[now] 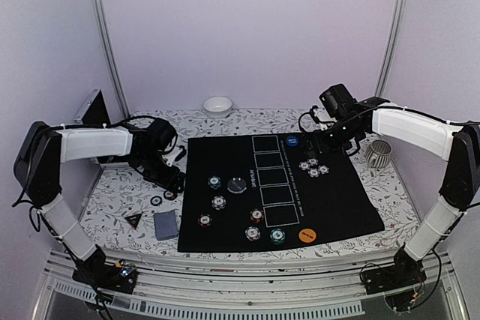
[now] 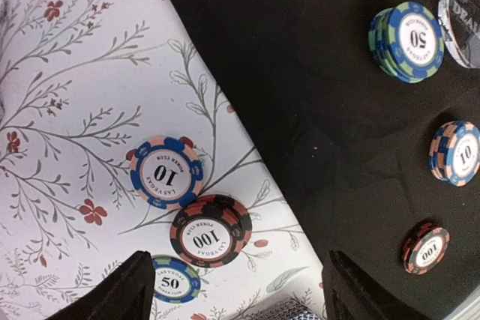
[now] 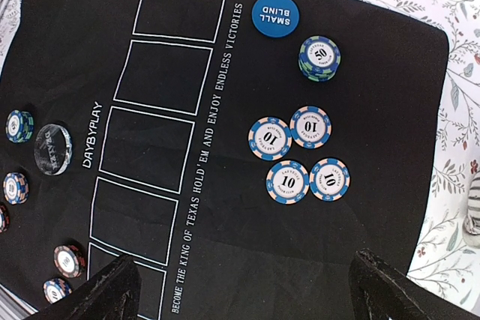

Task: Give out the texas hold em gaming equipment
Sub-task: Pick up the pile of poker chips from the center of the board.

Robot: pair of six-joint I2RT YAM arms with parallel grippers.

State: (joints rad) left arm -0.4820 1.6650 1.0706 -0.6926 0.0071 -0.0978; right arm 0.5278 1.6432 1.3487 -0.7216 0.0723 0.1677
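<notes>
Black cloth mat [image 3: 375, 73] carries round striped-edge chips [image 3: 270, 138]; both arms' jaws gape wide, holding nothing.

Pale lilac walls [image 1: 247, 28] enclose the space on three sides; two slim metal poles [image 1: 106, 35] rise at the back corners; the counter [image 1: 394, 192] is white with a floral print; the light is soft and even.

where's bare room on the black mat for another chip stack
The five outlined boxes are bare; so is the mat between the ten-chips and the orange disc. Crowded left of the boxes, around the dealer button.
</notes>
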